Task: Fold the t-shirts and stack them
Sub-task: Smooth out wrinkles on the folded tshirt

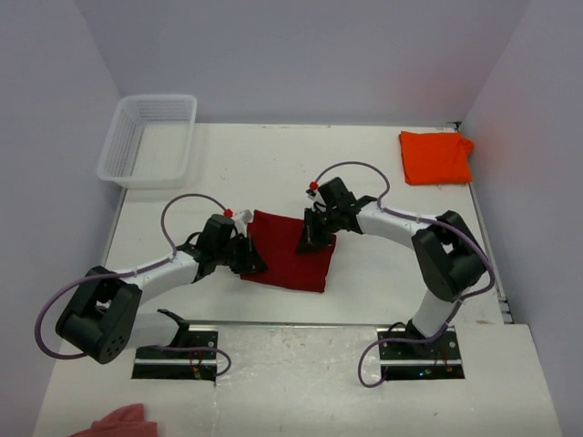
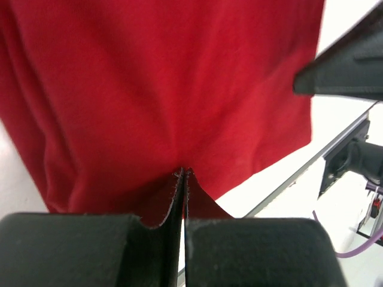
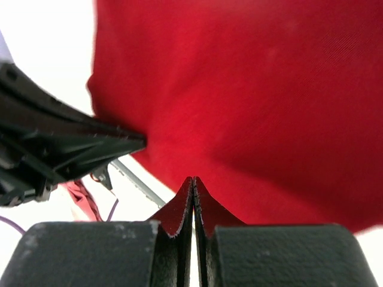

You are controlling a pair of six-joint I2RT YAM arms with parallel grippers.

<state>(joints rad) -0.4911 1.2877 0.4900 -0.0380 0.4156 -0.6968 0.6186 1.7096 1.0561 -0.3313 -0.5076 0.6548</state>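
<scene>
The dark crimson red t-shirt (image 1: 290,255) lies partly folded in the middle of the table. My left gripper (image 1: 252,259) is shut on its left edge. My right gripper (image 1: 312,238) is shut near its middle. In the left wrist view the shut tips (image 2: 183,172) pinch the red cloth (image 2: 161,89), which fills the frame. In the right wrist view the shut tips (image 3: 194,179) pinch the same cloth (image 3: 251,89). The bright orange t-shirt (image 1: 435,157) lies as a small folded rectangle at the far right, apart from both grippers.
A white mesh basket (image 1: 150,139) stands at the far left. A pale pink cloth scrap (image 1: 123,421) lies at the near left edge. The table's front edge and the arm bases sit just in front of the red shirt. Grey walls close in both sides.
</scene>
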